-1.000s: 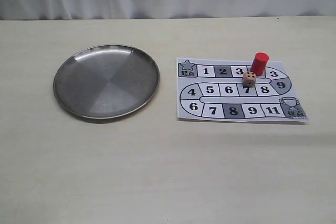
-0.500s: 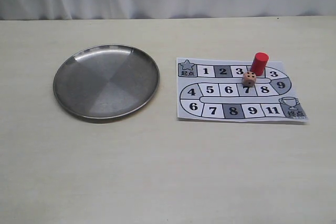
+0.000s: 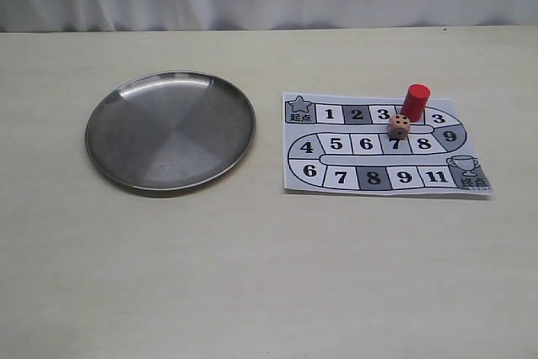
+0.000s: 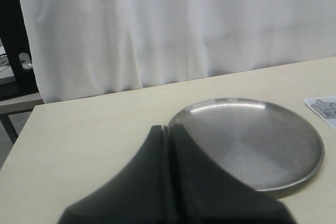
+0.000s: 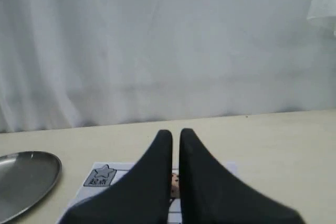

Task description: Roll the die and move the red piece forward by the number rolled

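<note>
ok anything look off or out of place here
Only one thing: the die sits on the board, at the 7 square near the upright red piece, not in the plate. Nothing looks spilled or damaged.

Left claw (image 4: 168,128), right claw (image 5: 176,132): closed.

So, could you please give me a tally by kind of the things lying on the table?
Plate: 1
Board: 1
Die: 1
Red piece: 1
Total: 4
</note>
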